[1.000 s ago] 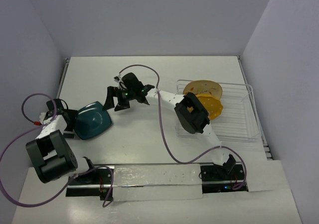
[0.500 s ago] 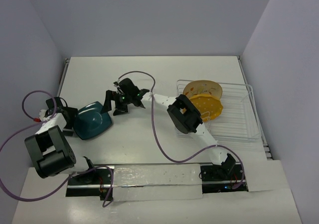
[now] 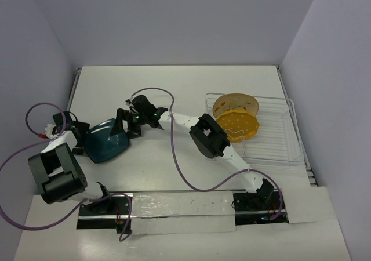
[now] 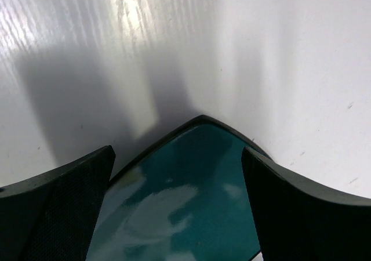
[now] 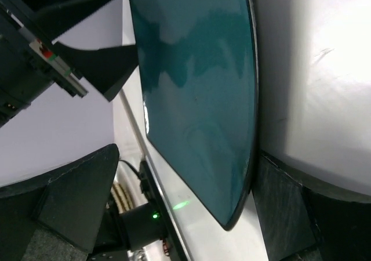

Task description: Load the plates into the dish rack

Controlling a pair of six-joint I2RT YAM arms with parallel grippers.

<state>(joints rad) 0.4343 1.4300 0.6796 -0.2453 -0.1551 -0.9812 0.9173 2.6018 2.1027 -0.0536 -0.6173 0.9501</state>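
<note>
Widely open fingers astride teal plate

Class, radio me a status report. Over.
Left gripper, right gripper open, flanking rounded-square dark teal plate. Cream floral plate, scalloped yellow-orange plate in white wire dish rack. Nothing seen blocking.

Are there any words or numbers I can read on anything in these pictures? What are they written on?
There are none: no word, number, brand or sign can be read in any view.
The teal plate is plain, with no writing on it.
The cream plate and the yellow-orange plate in the dish rack show only patterns, no letters.
</note>
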